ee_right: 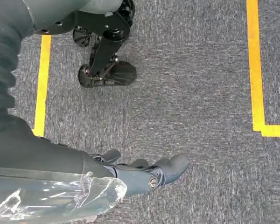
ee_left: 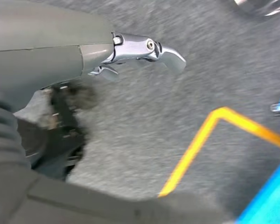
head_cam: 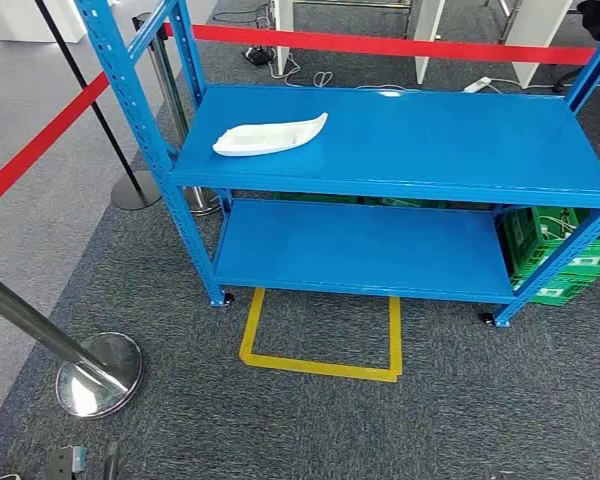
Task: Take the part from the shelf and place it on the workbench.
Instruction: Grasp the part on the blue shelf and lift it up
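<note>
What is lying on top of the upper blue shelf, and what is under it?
On the upper shelf lies one white part, near its left end. Under it is the lower shelf, bare where visible; its back strip is covered. Green crates stand at the right.

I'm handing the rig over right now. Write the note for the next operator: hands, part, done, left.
Left hand: open, holding nothing, hanging over the grey carpet.
Right hand: open, holding nothing, also over the carpet.
White part: lying on the top level of the blue shelf, towards its left end, untouched.
Done: nothing yet; the robot faces the shelf, near the yellow floor marking.
Left: reach in, grasp the part, carry it to the workbench.
</note>
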